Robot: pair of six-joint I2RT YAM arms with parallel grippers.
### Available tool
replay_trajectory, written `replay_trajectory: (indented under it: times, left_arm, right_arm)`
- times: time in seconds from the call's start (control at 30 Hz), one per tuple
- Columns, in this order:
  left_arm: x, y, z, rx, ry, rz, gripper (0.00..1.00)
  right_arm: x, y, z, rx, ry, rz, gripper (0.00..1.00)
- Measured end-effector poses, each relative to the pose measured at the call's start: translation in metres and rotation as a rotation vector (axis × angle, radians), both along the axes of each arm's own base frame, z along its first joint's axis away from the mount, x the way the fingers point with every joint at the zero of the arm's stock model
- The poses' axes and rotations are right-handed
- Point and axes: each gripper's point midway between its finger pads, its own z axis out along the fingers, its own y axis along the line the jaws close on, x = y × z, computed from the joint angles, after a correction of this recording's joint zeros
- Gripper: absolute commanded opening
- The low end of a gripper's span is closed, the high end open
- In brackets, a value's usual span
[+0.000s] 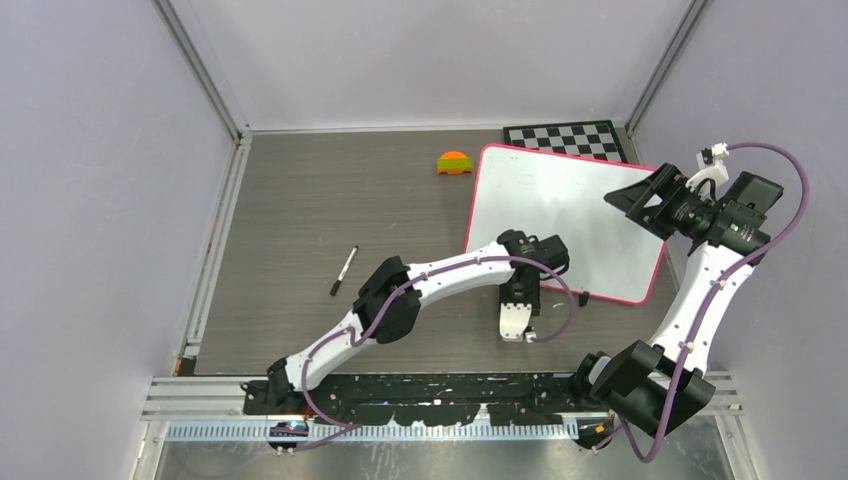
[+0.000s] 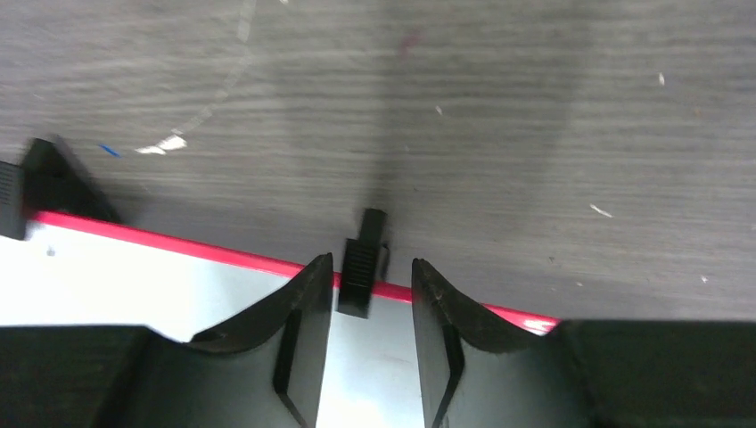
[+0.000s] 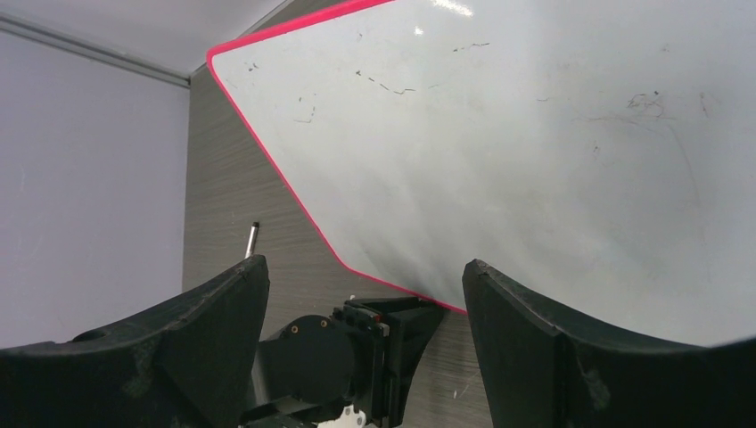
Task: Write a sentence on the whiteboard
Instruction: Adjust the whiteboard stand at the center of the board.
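Lying on grey table, whiteboard, pale walls

On 1 grey wood-grain table there are 1 large white rectangular whiteboard with a pink-red rim, 1 black-and-white checkerboard, 1 slim black-and-white marker pen and 1 small orange, green and red toy. The board's edge carries 2 small black clips. There are 2 white robot arms and 2 black grippers: 1 left gripper, 1 right gripper.

Whiteboard: white, pink-red rim; lies flat, skewed, rt of centre; faint smudges.
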Motion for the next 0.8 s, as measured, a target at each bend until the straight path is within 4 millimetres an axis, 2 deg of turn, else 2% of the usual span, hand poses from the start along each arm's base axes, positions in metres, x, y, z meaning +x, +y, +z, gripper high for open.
replay_trajectory:
  times: [0.1,0.23,0.4,0.57,0.8]
  left_arm:
    - [0.012,0.007,-0.005,0.024,-0.022,0.021,0.41]
    - [0.018,0.011,-0.006,0.042,-0.049,0.031,0.37]
    - [0.02,0.009,-0.008,0.038,-0.059,0.031,0.27]
    - [0.022,0.007,-0.008,0.037,-0.077,0.032,0.1]
    - [0.022,0.008,-0.009,0.042,-0.124,0.034,0.04]
  right_arm:
    - [0.0,0.001,0.0,0.002,-0.001,0.002,0.84]
    - [-0.001,0.001,0.0,0.004,-0.003,0.005,0.84]
    - [-0.001,0.002,0.001,0.004,-0.007,0.008,0.84]
    - [-0.002,0.003,0.001,0.005,-0.006,0.009,0.84]
    - [-0.002,0.004,0.002,0.01,-0.011,0.017,0.84]
